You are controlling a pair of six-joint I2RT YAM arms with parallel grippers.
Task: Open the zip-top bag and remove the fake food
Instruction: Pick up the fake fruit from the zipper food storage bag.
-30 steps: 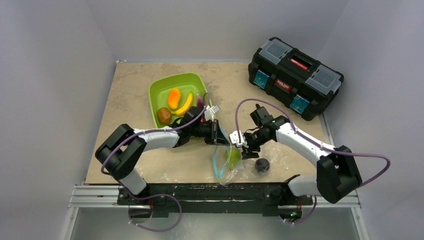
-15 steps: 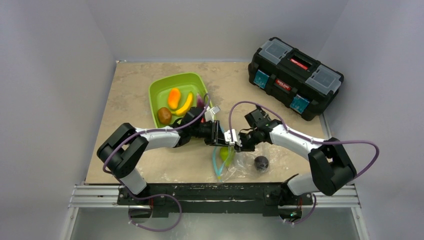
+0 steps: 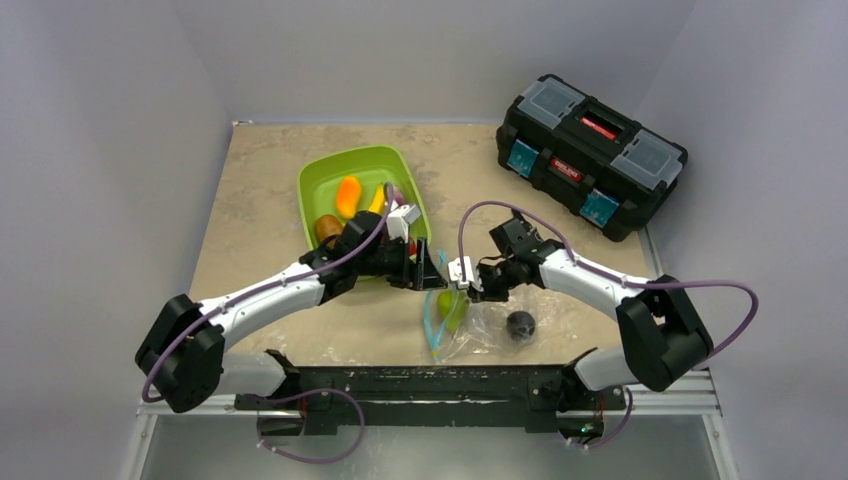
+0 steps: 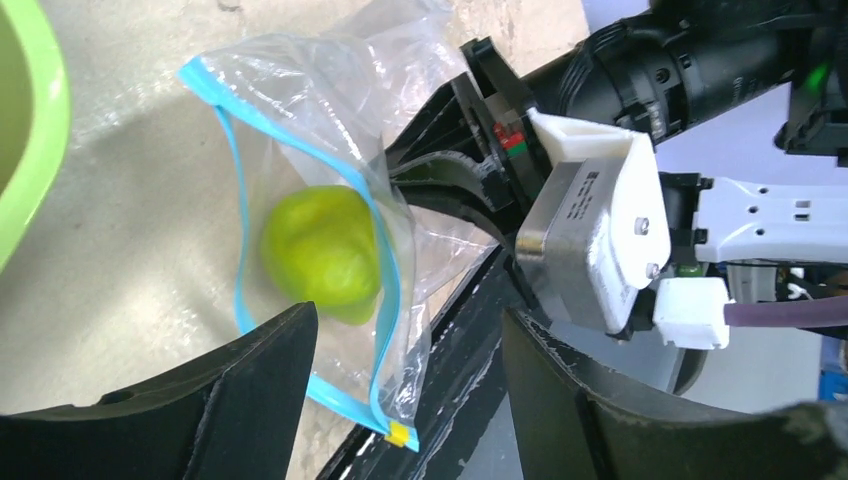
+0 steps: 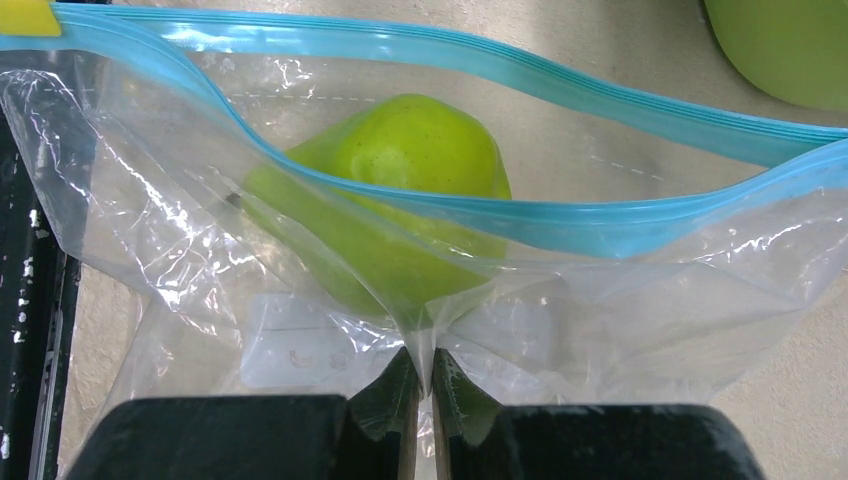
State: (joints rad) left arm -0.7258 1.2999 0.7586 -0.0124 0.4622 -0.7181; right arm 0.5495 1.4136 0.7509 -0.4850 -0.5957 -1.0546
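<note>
Near the front edge of the table (image 3: 250,200) | bag (image 5: 180,250) thin, limp, slippery, mouth open | pear (image 5: 410,160) inside, light, hard | right gripper (image 5: 425,380) pinches bag wall | left gripper (image 4: 405,330) wide; we judge pear's belly the best hold.

A beige, stone-patterned surface (image 3: 260,200) sits boxed in by pale grey walls (image 3: 100,150) on three sides. A black toolbox (image 3: 590,155) rests at its far right corner. An aluminium rail (image 3: 690,398) runs along its near edge. Soft, even light.

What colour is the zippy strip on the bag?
Teal-blue. The zipper strip on the zip-top bag shows best in the right wrist view.
</note>
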